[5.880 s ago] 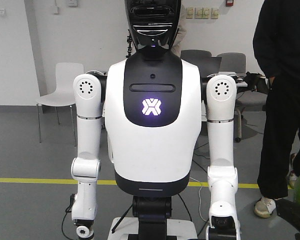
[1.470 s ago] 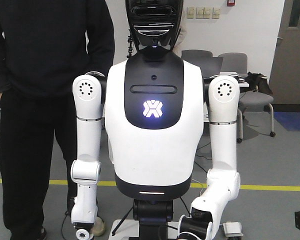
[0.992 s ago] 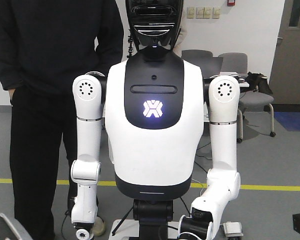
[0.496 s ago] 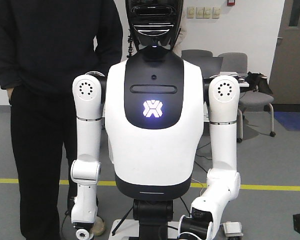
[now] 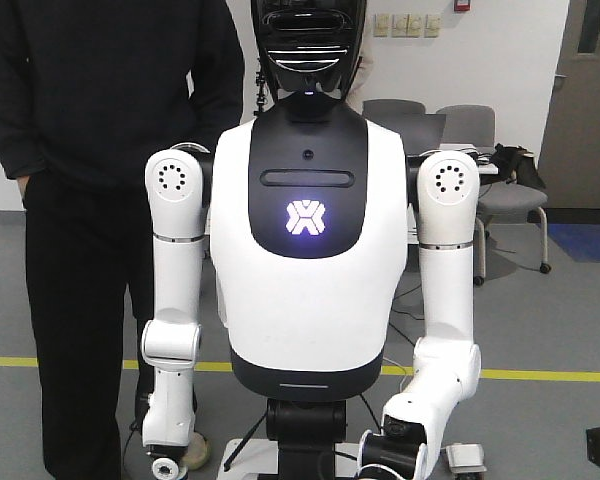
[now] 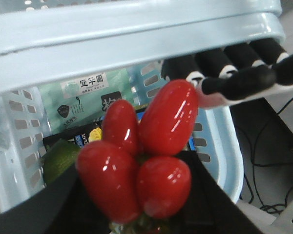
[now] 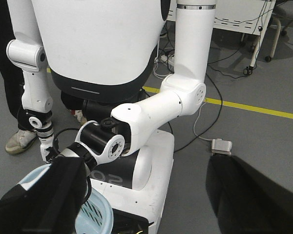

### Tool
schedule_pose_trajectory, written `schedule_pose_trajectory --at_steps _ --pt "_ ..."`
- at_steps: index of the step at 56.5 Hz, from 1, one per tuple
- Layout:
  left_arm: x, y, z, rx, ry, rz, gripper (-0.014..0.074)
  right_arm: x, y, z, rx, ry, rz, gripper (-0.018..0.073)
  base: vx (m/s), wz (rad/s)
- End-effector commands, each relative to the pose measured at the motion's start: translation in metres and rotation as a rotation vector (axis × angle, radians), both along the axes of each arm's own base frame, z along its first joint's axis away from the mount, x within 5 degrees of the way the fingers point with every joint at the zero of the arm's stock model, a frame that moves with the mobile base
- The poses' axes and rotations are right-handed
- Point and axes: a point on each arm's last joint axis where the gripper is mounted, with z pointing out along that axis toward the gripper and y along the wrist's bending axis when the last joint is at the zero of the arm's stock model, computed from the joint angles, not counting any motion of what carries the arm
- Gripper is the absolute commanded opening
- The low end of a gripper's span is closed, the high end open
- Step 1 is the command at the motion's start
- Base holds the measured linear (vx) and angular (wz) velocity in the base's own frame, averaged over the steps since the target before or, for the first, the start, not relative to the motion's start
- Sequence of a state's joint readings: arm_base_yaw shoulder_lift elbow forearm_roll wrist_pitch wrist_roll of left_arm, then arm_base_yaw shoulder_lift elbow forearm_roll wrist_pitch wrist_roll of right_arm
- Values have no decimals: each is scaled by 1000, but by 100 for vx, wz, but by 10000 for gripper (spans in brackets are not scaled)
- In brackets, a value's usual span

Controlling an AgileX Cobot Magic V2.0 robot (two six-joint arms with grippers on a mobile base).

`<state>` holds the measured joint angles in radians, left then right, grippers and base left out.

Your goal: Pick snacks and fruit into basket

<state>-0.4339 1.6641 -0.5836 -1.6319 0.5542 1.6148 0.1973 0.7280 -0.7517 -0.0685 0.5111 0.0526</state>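
Note:
A glossy red fruit (image 6: 141, 161) with four rounded lobes fills the left wrist view, and my left gripper (image 6: 141, 214) is shut on it. It hangs above the pale blue basket (image 6: 136, 34). Inside the basket lie a green snack packet (image 6: 83, 97), a dark chocolate bar (image 6: 68, 140) and a green fruit (image 6: 58, 156). A black robot hand (image 6: 234, 73) grips the basket's rim. My right gripper (image 7: 151, 204) is open and holds nothing, with the basket (image 7: 103, 209) by its left finger. Only the tip of my right gripper shows in the exterior view.
A white humanoid robot (image 5: 305, 260) faces me, its forearm (image 7: 156, 107) reaching down toward the basket. A person in black (image 5: 90, 200) stands behind it on the left. A small grey box (image 7: 221, 146) and cables lie on the grey floor.
The person has walked from the right side to the left behind the humanoid. Its arm on the right has bent forward. A grey object at the lower left edge one second ago has left the picture.

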Motion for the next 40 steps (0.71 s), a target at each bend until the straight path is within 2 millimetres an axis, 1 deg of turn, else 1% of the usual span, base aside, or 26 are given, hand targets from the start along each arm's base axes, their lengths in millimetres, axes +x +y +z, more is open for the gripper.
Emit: schedule_pose_trajectory --at_steps 1,3,8,13,18,24,29,35,40 --pt "4 -7 18 -96 -31 15 447 1 0 18 2 -119 3 561 0 0" --pt "4 -7 18 -92 -32 19 498 1 0 18 2 -119 3 561 0 0" --pt "5 -7 18 -89 -32 22 584 1 0 18 2 -119 3 561 0 0" --pt "4 -8 19 -102 -29 14 622 1 0 18 2 -119 3 561 0 0" --pt "2 -9 21 -130 -21 -1 616 1 0 18 2 -119 3 561 0 0" --pt "2 -10 24 -147 -26 -4 583 1 0 18 2 -119 3 561 0 0" --pt "5 -3 31 -136 -65 32 561 1 0 18 1 -119 3 561 0 0" --pt "11 14 53 -143 -154 104 552 1 0 18 1 -119 3 561 0 0" --pt "13 32 77 -147 -254 183 552 1 0 18 2 -119 3 561 0 0"
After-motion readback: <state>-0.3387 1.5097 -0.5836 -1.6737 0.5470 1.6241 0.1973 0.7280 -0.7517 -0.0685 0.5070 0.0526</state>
